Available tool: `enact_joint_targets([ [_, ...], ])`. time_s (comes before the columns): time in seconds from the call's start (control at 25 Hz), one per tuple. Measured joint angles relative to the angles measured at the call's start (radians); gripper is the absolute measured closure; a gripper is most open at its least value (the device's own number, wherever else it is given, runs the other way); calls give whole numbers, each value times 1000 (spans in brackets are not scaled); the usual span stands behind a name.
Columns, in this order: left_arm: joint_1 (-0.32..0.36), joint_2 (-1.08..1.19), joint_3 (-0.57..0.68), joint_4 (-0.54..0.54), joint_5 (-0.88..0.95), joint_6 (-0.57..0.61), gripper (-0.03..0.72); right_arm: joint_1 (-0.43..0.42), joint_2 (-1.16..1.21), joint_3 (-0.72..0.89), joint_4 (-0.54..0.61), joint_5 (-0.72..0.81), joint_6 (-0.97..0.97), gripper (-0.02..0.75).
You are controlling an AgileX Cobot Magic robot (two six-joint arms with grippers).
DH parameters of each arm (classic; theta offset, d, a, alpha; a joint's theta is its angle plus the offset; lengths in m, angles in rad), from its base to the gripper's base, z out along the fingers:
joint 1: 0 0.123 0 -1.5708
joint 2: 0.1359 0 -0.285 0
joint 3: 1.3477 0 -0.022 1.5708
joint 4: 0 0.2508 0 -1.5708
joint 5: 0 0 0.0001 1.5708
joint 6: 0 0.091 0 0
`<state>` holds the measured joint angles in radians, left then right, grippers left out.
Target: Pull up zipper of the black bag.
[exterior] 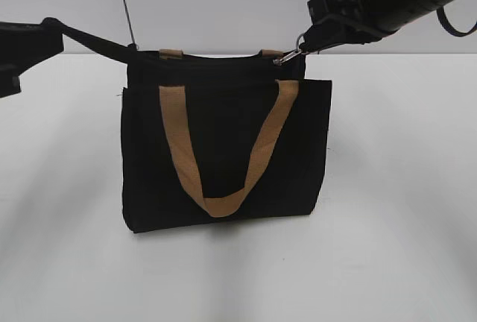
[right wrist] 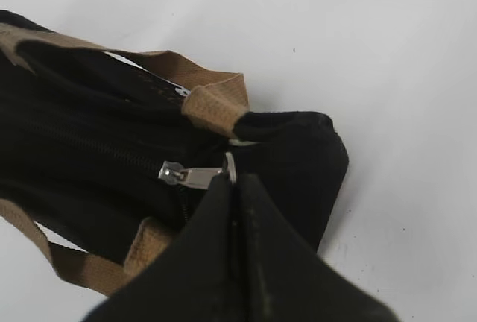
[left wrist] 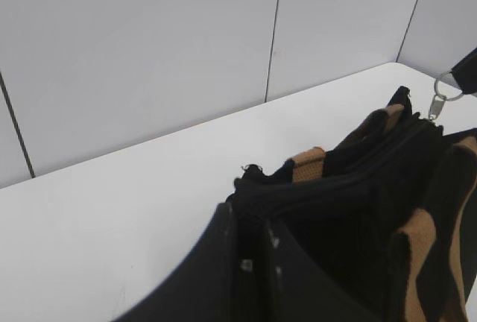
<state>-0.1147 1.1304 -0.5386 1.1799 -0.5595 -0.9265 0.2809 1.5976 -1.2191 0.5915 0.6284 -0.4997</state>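
From the front, the black bag (exterior: 223, 150) stands upright on the white table (exterior: 395, 262), 1 tan handle (exterior: 223, 150) hanging down its face. The left gripper (exterior: 112, 45) reaches in from the left and pinches a black strap from the top left corner, apparently to brace the bag against the pull, while the right gripper (exterior: 317, 39) holds the ring of the zipper (exterior: 289, 57) at the top right corner. The table around the bag is bare, with room on the right. In the left wrist view, the left gripper's 2 jaws are clenched on the bag's black strap, and the zipper (left wrist: 440, 98) shows at the far end. In the right wrist view, the right gripper (right wrist: 232, 180) has its jaws clenched on the ring, the tab lying flat along the track near the bag's end, so little travel seems left.
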Motion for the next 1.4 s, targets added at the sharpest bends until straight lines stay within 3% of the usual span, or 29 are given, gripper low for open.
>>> enact_joint_targets([
  [0.16, 0, 0, 0, 0, -11, 0, 668, 0, 0, 0, 19, 0, 4, 731],
  [0.24, 0, 0, 0, 0, -18, 0, 668, 0, 0, 0, 25, 0, 5, 689],
  [0.36, 0, 0, 0, 0, -19, 0, 668, -2, 0, 0, 28, 0, 5, 538],
  [0.48, 0, 0, 0, 0, -19, 0, 668, -3, -2, 0, 29, 12, 9, 322],
  [0.6, 0, 0, 0, 0, -18, 0, 668, -3, -17, 0, 29, 33, 9, 194],
  [0.76, 0, 0, 0, 0, -17, 0, 638, -3, -46, 0, 24, 54, 11, 159],
  [0.84, 0, 0, 0, 0, -17, -2, 559, -5, -64, 0, 6, 68, 12, 156],
  [1.04, 0, -5, 0, 1, 28, -54, 271, -6, -100, 0, -42, 90, 12, 156],
  [1.12, 0, -24, 0, 2, 119, -68, 216, -6, -109, 0, -49, 94, 12, 155],
  [1.24, 0, -56, 0, -19, 339, -76, 192, -6, -118, 0, -52, 97, 12, 155],
  [1.4, 0, -69, 0, -192, 702, -78, 185, -6, -119, 0, -54, 111, 12, 155],
])
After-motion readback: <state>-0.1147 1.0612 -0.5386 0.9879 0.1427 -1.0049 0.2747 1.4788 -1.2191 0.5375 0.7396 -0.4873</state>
